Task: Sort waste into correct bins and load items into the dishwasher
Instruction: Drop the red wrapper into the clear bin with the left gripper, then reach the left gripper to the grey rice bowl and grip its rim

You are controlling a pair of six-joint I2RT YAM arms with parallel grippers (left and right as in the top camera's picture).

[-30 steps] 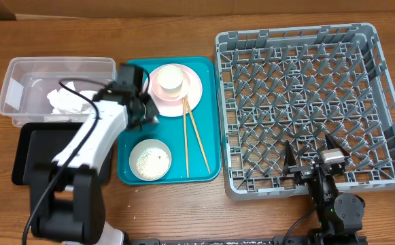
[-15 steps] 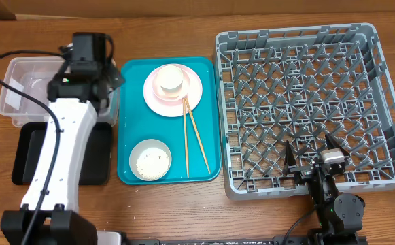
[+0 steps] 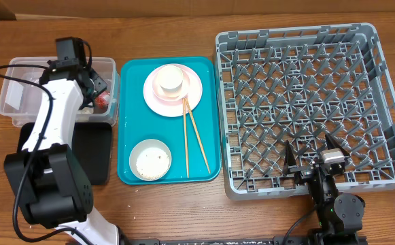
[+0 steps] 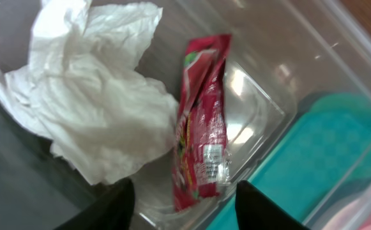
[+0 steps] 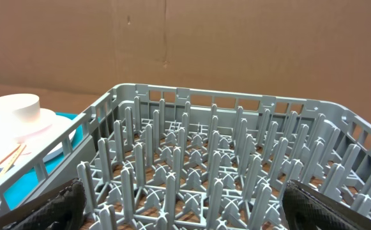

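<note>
I see my left jaws about half open and holding nothing above the clear tub (image 4: 276, 71), where the red wrapper (image 4: 201, 134) lies just beside the crumpled napkin (image 4: 96, 102), while my right jaws hang parted and empty over the grey dish rack (image 5: 236, 166).

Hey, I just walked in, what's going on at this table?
The left claw hangs open over the clear tub, where a red wrapper lies beside a crumpled napkin. The right claw sits open at the near edge of the grey dish rack, which holds no dishes. The pink plate with a cup on it, a bowl and the chopsticks are on the teal tray, not yet loaded.
</note>
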